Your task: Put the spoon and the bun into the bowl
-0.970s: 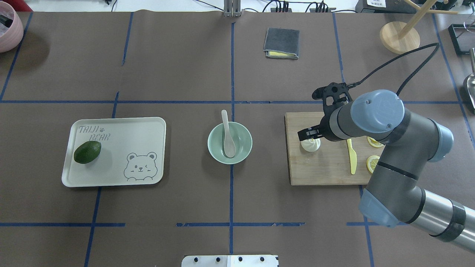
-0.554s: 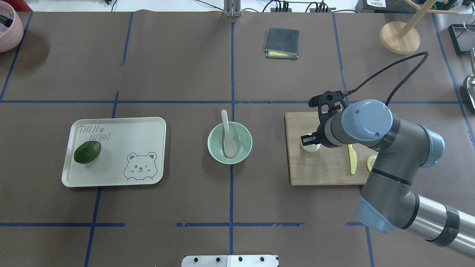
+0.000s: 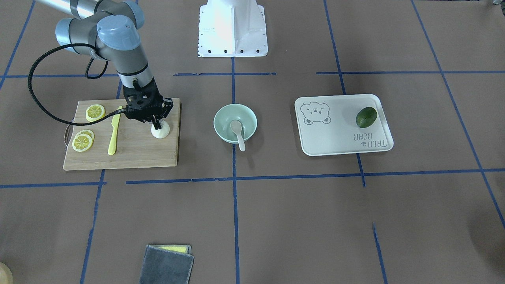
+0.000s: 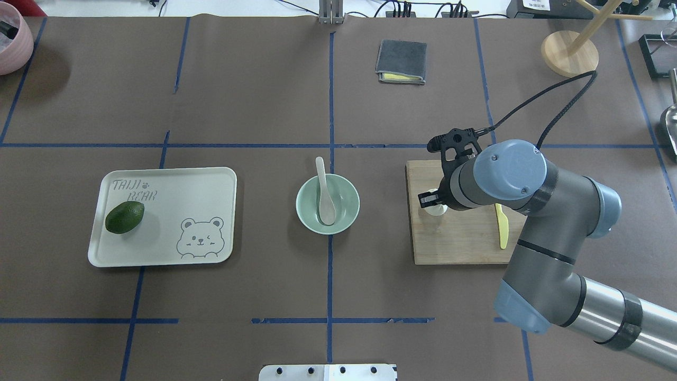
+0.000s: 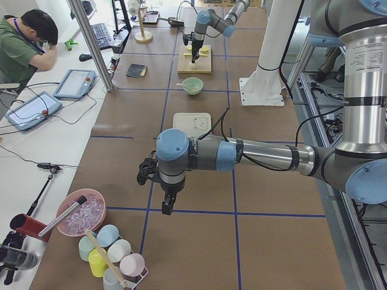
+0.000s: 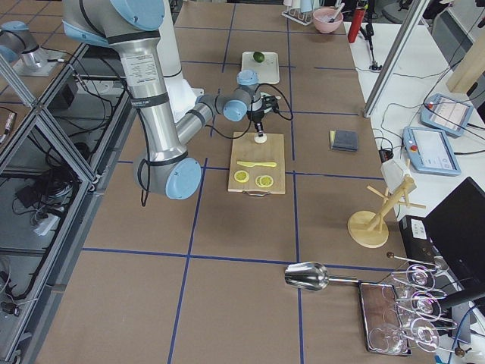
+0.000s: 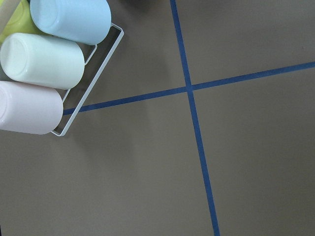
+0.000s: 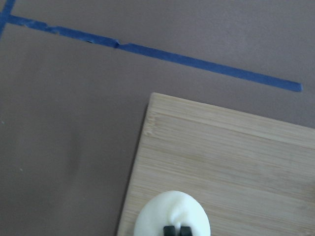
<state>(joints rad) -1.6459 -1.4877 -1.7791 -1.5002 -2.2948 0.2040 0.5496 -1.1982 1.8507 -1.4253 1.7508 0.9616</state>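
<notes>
1. Front-facing: spoon (image 3: pixel 238 134) lies in bowl (image 3: pixel 225 116), so that part is done. The bun (image 3: pixel 160 132), on cutting board (image 3: pixel 134 154) well apart from bowl, is left to move.
2. Right wrist: right end effector (image 8: pixel 177 230) pinched narrow on the bun's top.
3. Exterior left: left end effector (image 5: pixel 167 204) far from bowl; how open, cannot tell.

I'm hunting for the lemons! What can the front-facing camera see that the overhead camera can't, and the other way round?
Only the front-facing view shows the lemon slices on the cutting board; overhead, the right arm hides them. Only the overhead view shows the wooden stand's post and the pink pot. Both show the spoon in the bowl, the bun with the right tool pinching its top, the yellow knife and the tray.
</notes>
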